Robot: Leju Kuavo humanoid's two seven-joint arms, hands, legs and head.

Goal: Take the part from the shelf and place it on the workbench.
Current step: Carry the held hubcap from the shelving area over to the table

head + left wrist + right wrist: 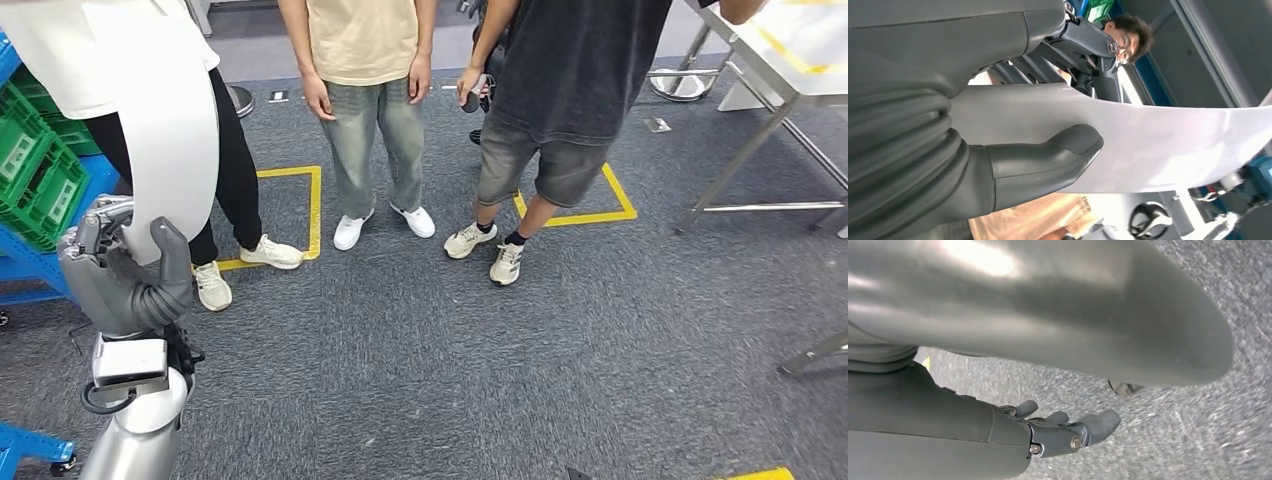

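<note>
The part [165, 120], a long curved white panel, stands nearly upright at the left of the head view, its lower end caught in the left hand [125, 270]. The thick grey thumb [1048, 160] presses across one broad face of the part [1158, 145] while the darker fingers [1088, 45] close on the opposite face, so the part is clamped between them.

The right hand [1048, 430] hangs over the carpet with nothing in it, its fingers [1100, 422] slightly bent and apart from the thumb.

Just left of the held part, green crates [35, 170] sit on a blue shelf frame [30, 265]. The floor is grey carpet [500, 370] marked with yellow tape lines [310, 205]. Three people stand on the far side: one in black trousers [235, 170] right behind the part, one in jeans [375, 140] in the middle, and one in dark shorts [540, 165] to the right. At the far right stands a workbench [790, 60] on metal legs.
</note>
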